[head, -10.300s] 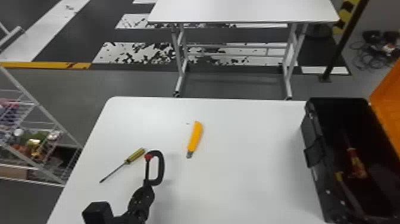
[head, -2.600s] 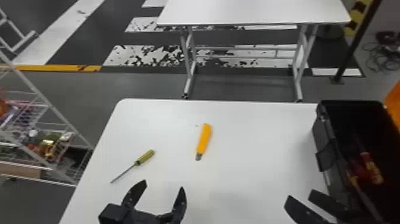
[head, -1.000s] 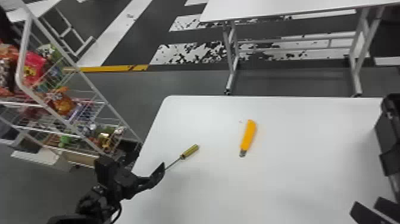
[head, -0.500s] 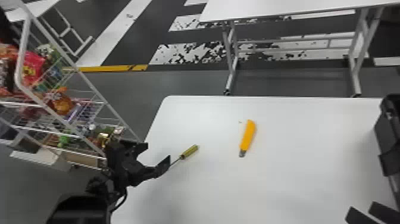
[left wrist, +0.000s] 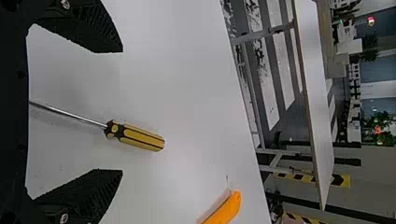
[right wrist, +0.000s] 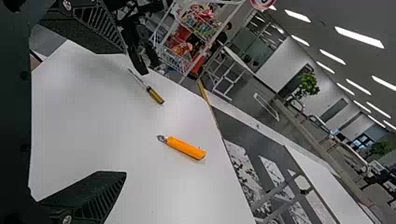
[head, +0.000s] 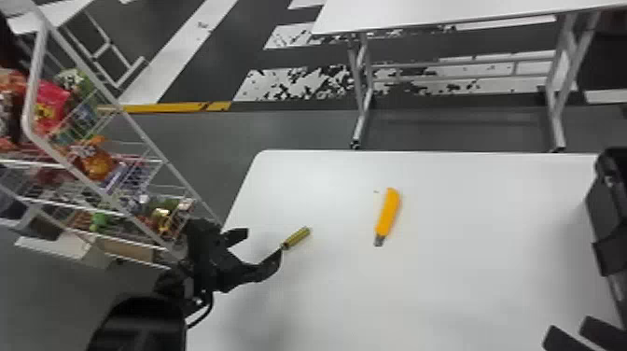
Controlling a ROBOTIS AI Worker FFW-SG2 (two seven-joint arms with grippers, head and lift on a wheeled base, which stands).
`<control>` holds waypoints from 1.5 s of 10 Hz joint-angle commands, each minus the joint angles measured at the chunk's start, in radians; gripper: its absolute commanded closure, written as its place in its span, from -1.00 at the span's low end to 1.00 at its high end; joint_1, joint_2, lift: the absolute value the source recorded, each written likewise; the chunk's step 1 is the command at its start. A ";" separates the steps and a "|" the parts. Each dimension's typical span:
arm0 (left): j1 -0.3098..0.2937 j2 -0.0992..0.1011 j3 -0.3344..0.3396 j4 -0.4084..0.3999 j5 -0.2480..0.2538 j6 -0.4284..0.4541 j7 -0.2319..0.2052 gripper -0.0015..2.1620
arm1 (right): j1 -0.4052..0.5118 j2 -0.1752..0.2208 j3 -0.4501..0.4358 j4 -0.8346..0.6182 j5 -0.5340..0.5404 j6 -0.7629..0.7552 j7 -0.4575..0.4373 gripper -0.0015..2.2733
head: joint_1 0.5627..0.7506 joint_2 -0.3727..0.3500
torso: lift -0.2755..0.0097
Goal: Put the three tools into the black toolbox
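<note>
Spread wide, the left gripper [head: 264, 244] is hovering over the left side of the worktop [head: 410, 289], its fingers standing well apart and gripping nothing. Between them, as the left wrist view is showing, the screwdriver [left wrist: 114, 128] is lying with its thin shaft running back toward the palm and its yellow-and-black handle reaching out past the fingertips. That puts it near the worktop's left edge, handle pointing away from the robot and inward. Farther in, closer to the far edge, the orange cutter [head: 387, 214] is resting flat, its metal end facing the near edge. Out at the right edge, the black toolbox [head: 606, 205] is waiting, while the right gripper [head: 569, 326] is hanging by the near right corner, empty and parted too. As for progress, two tools are still needing to go in, and neither is being held; whether the third is already sitting in the toolbox, I cannot tell. Picking up the screwdriver is looking like the step in hand, and closing on the slim shaft rather than the handle is probably risking a slip or a twist.
</note>
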 commanded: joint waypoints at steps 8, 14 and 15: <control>-0.009 0.030 0.007 -0.136 -0.038 0.329 -0.003 -0.93 | -0.005 -0.020 -0.013 0.003 -0.019 0.000 0.008 -0.94 | 0.41 1.00 | 0.57; -0.065 0.017 -0.064 -0.024 -0.064 0.292 0.022 -0.93 | -0.005 -0.039 -0.029 -0.002 -0.031 0.009 0.006 -0.94 | 0.41 1.00 | 0.57; -0.073 0.017 -0.076 -0.009 -0.069 0.283 0.033 -0.93 | -0.005 -0.040 -0.033 -0.002 -0.037 0.009 0.006 -0.94 | 0.41 1.00 | 0.57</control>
